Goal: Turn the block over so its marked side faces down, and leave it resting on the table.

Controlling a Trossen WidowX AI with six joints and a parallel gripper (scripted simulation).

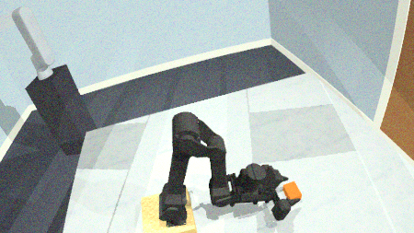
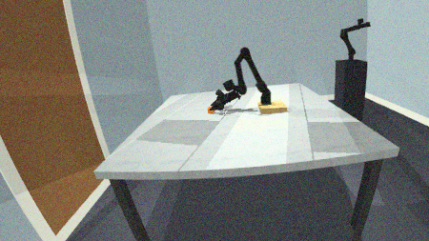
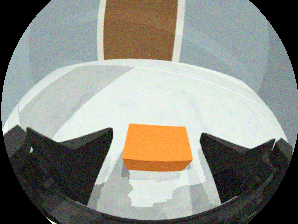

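Note:
The orange block point(image 1: 293, 192) point(image 2: 210, 110) point(image 3: 157, 144) rests on the table point(image 1: 299, 134) point(image 2: 253, 144) point(image 3: 165, 95), or very close to it. Its upper face and the side towards the wrist camera look plain orange; I see no mark on them. Its underside and far sides are hidden. My gripper point(image 1: 293, 190) point(image 2: 213, 109) point(image 3: 158, 136) is open, tilted low over the table, with one finger on each side of the block. In the wrist view a gap shows between the block and each finger.
The arm's base stands on a yellow plate point(image 1: 149, 208) point(image 2: 277, 110) on the table. A dark pedestal point(image 1: 60, 102) point(image 2: 350, 82) carrying another arm point(image 2: 347, 44) stands beyond the table. A brown door point(image 2: 43, 91) point(image 3: 140, 30) is in the wall past the block's side.

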